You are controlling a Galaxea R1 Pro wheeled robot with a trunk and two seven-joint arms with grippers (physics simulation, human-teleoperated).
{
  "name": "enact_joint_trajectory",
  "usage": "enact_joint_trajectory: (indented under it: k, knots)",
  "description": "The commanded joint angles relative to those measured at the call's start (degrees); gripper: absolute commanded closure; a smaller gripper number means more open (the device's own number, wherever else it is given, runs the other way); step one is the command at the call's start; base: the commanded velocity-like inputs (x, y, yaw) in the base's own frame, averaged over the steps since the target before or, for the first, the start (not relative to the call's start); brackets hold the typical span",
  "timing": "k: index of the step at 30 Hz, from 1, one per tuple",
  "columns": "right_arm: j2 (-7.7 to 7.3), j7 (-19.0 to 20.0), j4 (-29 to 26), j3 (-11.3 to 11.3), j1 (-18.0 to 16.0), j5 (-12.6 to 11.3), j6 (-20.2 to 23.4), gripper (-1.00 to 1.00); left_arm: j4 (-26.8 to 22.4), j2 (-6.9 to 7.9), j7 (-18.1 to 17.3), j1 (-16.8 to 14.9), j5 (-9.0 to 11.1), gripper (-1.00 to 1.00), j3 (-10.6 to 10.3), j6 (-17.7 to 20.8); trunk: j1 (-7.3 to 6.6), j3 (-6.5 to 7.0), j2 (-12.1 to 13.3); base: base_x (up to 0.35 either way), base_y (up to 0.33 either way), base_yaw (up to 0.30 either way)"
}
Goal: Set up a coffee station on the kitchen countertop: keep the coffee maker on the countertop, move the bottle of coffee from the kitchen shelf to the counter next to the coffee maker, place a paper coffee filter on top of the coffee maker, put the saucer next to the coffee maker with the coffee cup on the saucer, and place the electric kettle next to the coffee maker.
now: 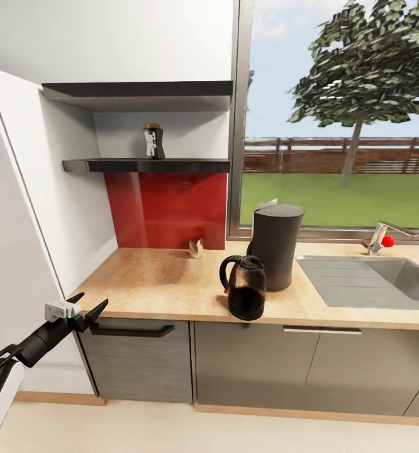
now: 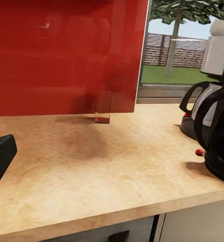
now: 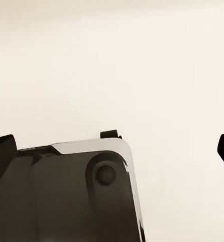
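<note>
The long light tan wood-look countertop (image 1: 159, 277) runs over dark grey cabinets, with a steel sink (image 1: 373, 280) sunk into its right part below a window. Near the middle stands the tall dark grey-black rounded coffee maker (image 1: 276, 245), and just in front of it, close enough that they may be touching, sits the rounded dark brown translucent glass electric kettle (image 1: 246, 286) with its black loop handle turned to the left. Against the glossy red backsplash (image 1: 165, 211) a small mirror-like block stands upright on the worktop. Above it, on the lower dark wall shelf (image 1: 146, 165), the small dark bottle of coffee (image 1: 153, 141) with its yellow cap and white label stands upright, well apart from the appliances. The left gripper (image 1: 85, 307) hangs in front of the countertop's left front corner with its black fingers spread apart and nothing between them; its wrist view looks across the bare wood toward the red panel. In the right wrist view, the right gripper's (image 3: 112, 148) dark fingertips sit at opposite edges, wide apart, over pale floor and part of the robot's own dark body.
</note>
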Motion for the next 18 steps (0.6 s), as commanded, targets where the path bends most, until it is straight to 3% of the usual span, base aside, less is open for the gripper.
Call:
enact_joint_trajectory:
  k: [1,18]
  knots:
    - [0.01,0.0,0.1,0.0,0.0,-0.3,-0.2,-1.00,0.0,0.00,-0.3,0.0,0.6,-1.00,0.0,0.5,0.02,-0.02,0.0,-0.003,-0.002,0.000]
    - [-0.08,0.0,0.0,-0.1,0.0,-0.4,-0.1,-1.00,0.0,0.00,0.7,-0.1,0.1,-1.00,0.3,1.1,0.02,-0.02,0.0,0.000,0.000,0.000]
